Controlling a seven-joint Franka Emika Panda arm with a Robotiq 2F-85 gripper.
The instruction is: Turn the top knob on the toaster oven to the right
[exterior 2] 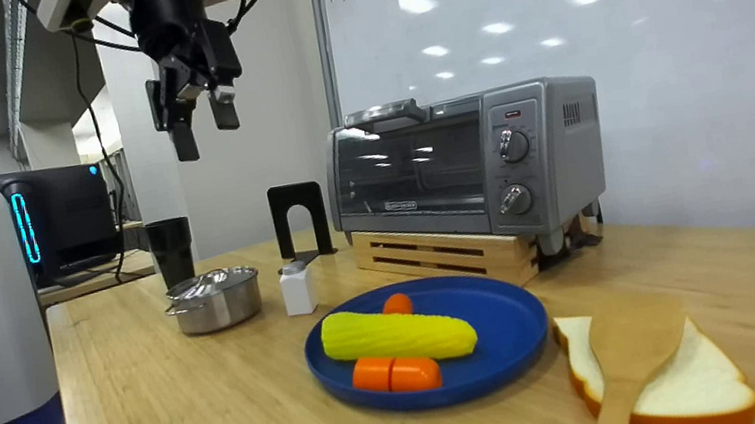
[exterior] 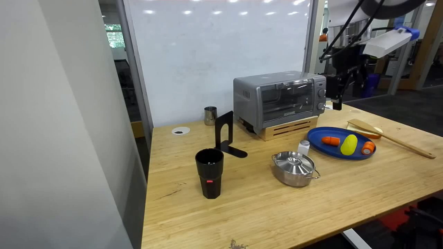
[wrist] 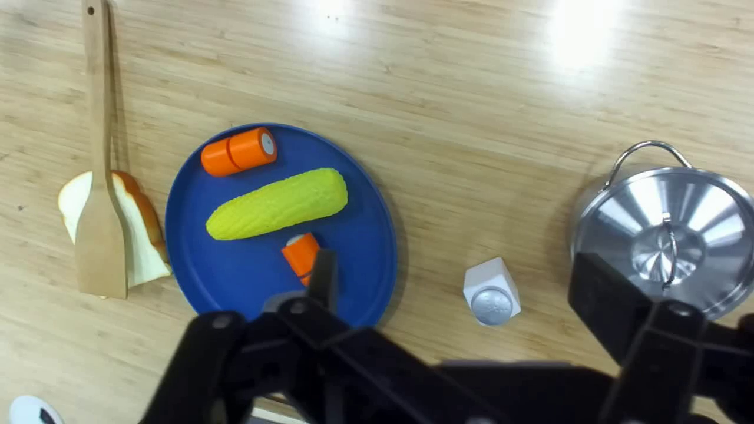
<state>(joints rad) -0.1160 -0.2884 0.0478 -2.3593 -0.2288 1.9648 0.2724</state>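
The grey toaster oven (exterior: 280,100) stands on a slatted wooden stand; it also shows in an exterior view (exterior 2: 409,171). Its top knob (exterior 2: 513,145) is a silver-handled dial on the right-hand panel, handle close to upright; the same knob (exterior: 321,93) shows edge-on. A similar bottom knob (exterior 2: 515,199) sits below it. My gripper (exterior 2: 205,130) is open and empty, high above the table, in front of the oven and apart from it. In the wrist view, my gripper (wrist: 462,285) points down with its fingers wide apart. The knobs are out of the wrist view.
Below the gripper are a blue plate (wrist: 365,247) with toy corn and carrot pieces, a white shaker (wrist: 492,288) and a lidded pot (wrist: 665,235). A wooden spatula (wrist: 100,224) lies on bread. A black bookend (exterior: 224,135) and black cup (exterior: 209,173) stand farther along.
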